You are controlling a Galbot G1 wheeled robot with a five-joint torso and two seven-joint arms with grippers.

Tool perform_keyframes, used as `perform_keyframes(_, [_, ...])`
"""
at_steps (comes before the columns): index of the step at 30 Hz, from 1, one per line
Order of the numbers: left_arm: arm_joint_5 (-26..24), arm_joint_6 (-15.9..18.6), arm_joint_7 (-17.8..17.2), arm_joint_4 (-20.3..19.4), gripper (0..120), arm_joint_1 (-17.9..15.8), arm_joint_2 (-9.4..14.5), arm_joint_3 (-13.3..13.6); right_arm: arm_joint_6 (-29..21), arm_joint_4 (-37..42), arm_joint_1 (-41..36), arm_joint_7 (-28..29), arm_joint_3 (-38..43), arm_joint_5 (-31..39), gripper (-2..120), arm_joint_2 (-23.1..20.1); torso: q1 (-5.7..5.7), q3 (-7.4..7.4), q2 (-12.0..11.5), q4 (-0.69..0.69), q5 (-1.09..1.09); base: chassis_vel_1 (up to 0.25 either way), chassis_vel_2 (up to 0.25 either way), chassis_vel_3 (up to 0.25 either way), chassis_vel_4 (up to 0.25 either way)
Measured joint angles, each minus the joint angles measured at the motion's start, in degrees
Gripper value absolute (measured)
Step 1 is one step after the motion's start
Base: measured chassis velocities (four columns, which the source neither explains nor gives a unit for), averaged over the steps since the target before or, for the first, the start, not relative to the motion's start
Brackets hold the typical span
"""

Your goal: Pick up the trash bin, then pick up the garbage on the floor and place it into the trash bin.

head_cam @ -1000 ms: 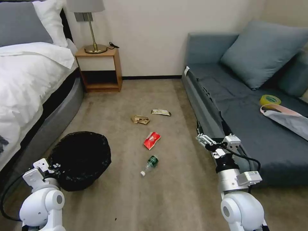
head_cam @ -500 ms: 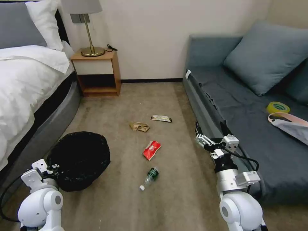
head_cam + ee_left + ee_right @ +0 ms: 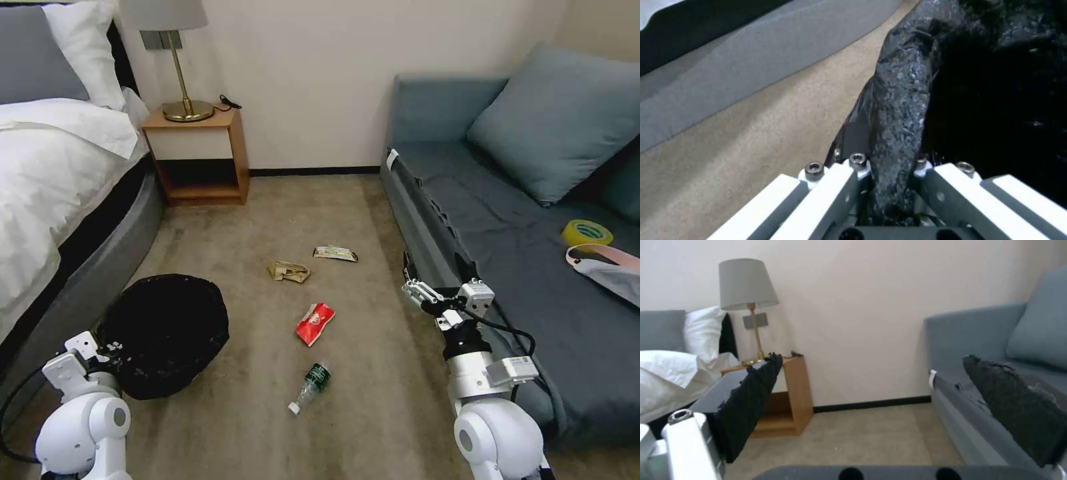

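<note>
Gripping the trash bin (image 3: 167, 333) rim, the left gripper (image 3: 887, 186) pinches its bag. The right gripper (image 3: 417, 293) hovers beside the sofa (image 3: 520, 253), fingers spread.

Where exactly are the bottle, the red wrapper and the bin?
bottle (image 3: 316, 379): head view, on its green label.
red wrapper (image 3: 315, 323): head view, on its middle.
trash bin (image 3: 167, 333): head view, on its black bag lining.

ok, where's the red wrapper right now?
In the head view the red wrapper lies on the carpet mid-floor, between the bottle nearer the robot and the tan paper packet beyond, right of the trash bin.
</note>
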Motion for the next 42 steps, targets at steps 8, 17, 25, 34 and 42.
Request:
perform_keyframes(8, [-0.99,0.00,0.01,-0.69,1,0.65,0.10,-0.09,1.67,-2.33,2.48,-0.34,-3.08,-0.32,100,-2.08,0.00,0.00,0.00,0.00,0.00,-0.004,0.009,0.009,-0.017])
perform_keyframes(17, [-1.12,0.00,0.19,-1.20,1,1.97,0.30,-0.81,0.92,-8.08,11.19,2.46,-15.83,4.65,100,-8.93,0.00,0.00,0.00,0.00,0.00,0.000,0.000,0.000,0.000])
perform_keyframes(25, [-0.77,-0.19,0.44,-1.83,1,3.25,0.21,-1.58,-4.41,-15.38,21.74,2.31,-26.85,9.68,100,-14.42,0.00,0.00,0.00,0.02,0.01,0.000,0.000,0.000,0.000])
perform_keyframes(34, [0.54,-0.29,0.83,-1.82,1,2.91,0.02,-0.77,-12.44,-18.99,28.24,-0.77,-32.36,14.93,100,-22.93,0.00,0.00,0.00,-0.01,0.01,0.000,0.000,0.000,0.000])
perform_keyframes(42, [1.90,-0.44,1.11,-1.72,1,2.99,-0.05,-0.49,-7.86,-26.12,33.79,-7.88,-39.96,8.17,100,-26.72,0.00,0.01,0.00,-0.01,0.01,0.000,0.000,0.000,0.000])
